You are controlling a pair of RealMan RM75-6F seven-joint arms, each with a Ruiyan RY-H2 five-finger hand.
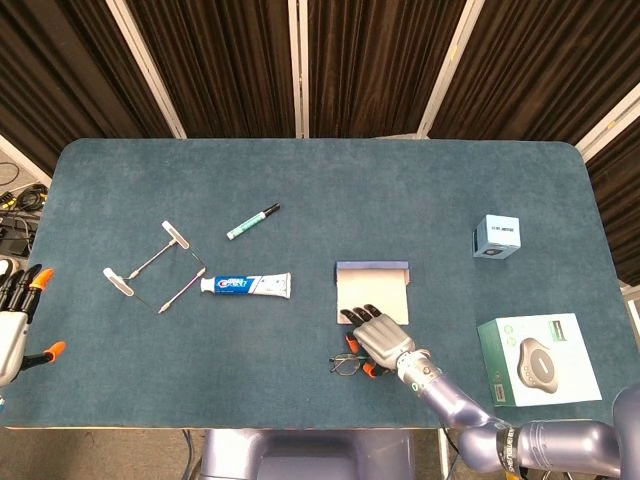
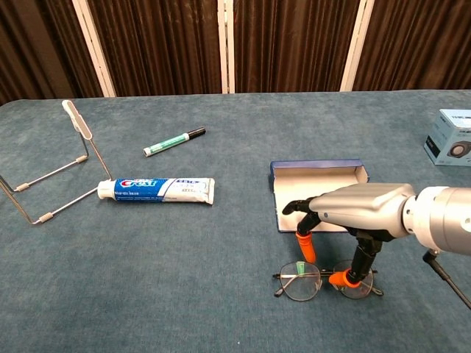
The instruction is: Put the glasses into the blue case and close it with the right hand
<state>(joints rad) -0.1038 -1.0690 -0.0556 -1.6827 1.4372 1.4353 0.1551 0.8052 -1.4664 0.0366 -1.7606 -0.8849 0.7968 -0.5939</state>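
Right hand (image 2: 353, 220): it hangs low over the glasses, palm down, near the front edge of the worktop; in the head view (image 1: 378, 340) it covers the right lens
Fingers of the right hand (image 2: 304, 245): they are curved downward and a little apart; one orange tip comes down at the left lens and the orange thumb tip is at the right lens, beside the bridge; I cannot tell if they already pinch the frame or only touch it
Glasses (image 2: 302, 281): they lie flat on the worktop, lenses side by side, just in front of the blue case and outside of it; in the head view (image 1: 345, 364) only the left lens is free to see
Blue case (image 2: 319, 173): it is open, with the pale inner side up and the blue wall at the far edge; it lies behind the glasses; head view (image 1: 372, 285)
Left hand (image 1: 14, 320): it is at the left edge of the head view, beside the worktop, well apart from the task things; its fingers are straight and spread, and it holds nothing
Worktop (image 1: 320, 180): covered with blue-green cloth
Toothpaste tube (image 2: 158, 190): it lies flat, left of the case
Green marker (image 2: 174, 142): it lies behind the tube
Wire stand (image 2: 51, 173): at the far left
Small blue box (image 2: 450, 137): at the right edge
Green box (image 1: 540, 358): at the front right corner, with a grey device shown on top
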